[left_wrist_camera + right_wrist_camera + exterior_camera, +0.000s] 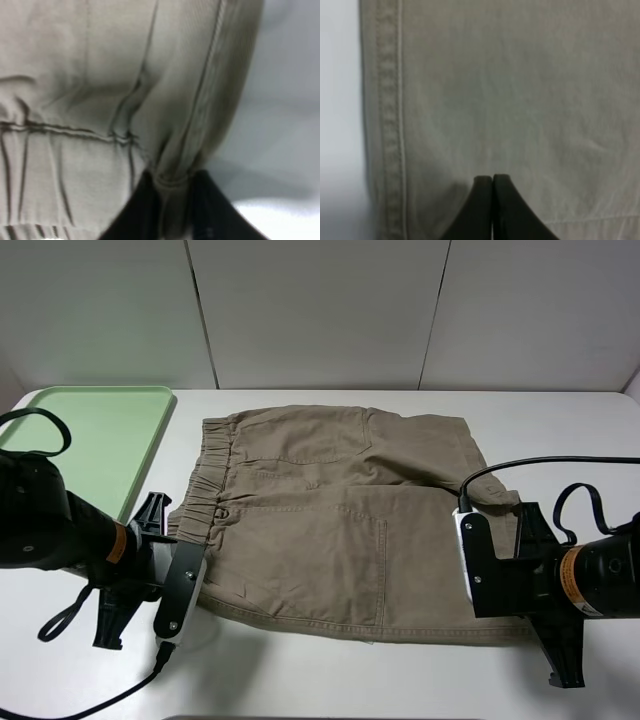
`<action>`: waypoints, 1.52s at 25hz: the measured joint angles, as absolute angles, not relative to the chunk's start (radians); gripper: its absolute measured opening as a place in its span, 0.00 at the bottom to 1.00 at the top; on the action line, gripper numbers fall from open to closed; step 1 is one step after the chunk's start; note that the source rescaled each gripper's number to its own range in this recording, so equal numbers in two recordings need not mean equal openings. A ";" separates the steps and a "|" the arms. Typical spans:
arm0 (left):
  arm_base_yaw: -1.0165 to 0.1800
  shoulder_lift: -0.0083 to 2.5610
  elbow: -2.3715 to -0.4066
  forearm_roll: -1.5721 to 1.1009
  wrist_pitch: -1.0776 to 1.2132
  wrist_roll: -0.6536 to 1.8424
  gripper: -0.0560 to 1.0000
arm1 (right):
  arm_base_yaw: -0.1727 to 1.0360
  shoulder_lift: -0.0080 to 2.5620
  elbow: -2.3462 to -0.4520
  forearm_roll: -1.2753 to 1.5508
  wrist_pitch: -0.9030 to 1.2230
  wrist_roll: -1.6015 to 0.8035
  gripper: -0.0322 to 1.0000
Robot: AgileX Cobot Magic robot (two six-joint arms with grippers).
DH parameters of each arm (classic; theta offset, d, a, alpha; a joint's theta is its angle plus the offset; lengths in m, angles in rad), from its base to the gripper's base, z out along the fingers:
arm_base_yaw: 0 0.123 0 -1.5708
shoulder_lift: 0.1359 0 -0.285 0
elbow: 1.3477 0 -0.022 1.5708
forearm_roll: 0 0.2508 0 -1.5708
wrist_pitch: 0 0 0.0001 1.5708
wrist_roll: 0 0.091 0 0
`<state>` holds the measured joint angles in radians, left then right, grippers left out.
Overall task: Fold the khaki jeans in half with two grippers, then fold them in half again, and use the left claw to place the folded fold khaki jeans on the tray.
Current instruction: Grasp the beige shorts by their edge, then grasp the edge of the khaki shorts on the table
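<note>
The khaki jeans (330,510) lie spread flat on the white table, waistband to the left, leg hems to the right. My left gripper (188,575) is at the near waistband corner. In the left wrist view it (172,200) is shut on a bunched fold of the jeans (100,100), with cloth pinched between its black fingers (135,215). My right gripper (468,552) is at the near hem corner. In the right wrist view it (492,200) is pressed shut on the jeans (510,90) beside the stitched hem. The mint-green tray (100,440) lies at the back left.
The white table (560,430) is bare to the right of the jeans and along its front edge. A pale panelled wall (320,310) stands behind. Black cables loop from both arms over the table.
</note>
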<state>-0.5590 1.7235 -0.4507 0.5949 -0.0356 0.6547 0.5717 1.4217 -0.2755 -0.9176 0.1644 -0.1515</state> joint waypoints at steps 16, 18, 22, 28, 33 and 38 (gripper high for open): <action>-0.559 1.723 -0.451 0.595 -0.036 0.655 0.07 | 0.617 1.414 -0.275 -0.845 0.205 -0.151 0.53; -0.559 1.723 -0.451 0.595 -0.036 0.655 0.07 | 0.624 1.415 -0.275 -0.824 0.202 -0.151 0.76; -0.559 1.723 -0.451 0.595 -0.036 0.655 0.07 | 0.624 1.420 -0.275 -0.794 0.198 -0.151 0.88; -0.559 1.723 -0.451 0.595 -0.036 0.655 0.07 | 0.624 1.504 -0.276 -0.806 0.198 -0.171 0.90; -0.559 1.723 -0.451 0.598 -0.038 0.655 0.07 | 0.629 1.554 -0.283 -0.883 0.193 -0.177 0.90; -0.559 1.723 -0.451 0.598 -0.038 0.655 0.07 | 0.587 1.563 -0.300 -0.927 0.204 -0.119 0.83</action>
<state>-0.5590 1.7235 -0.4507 0.5980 -0.0376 0.6547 0.5870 1.5633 -0.3004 -0.9274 0.2038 -0.1190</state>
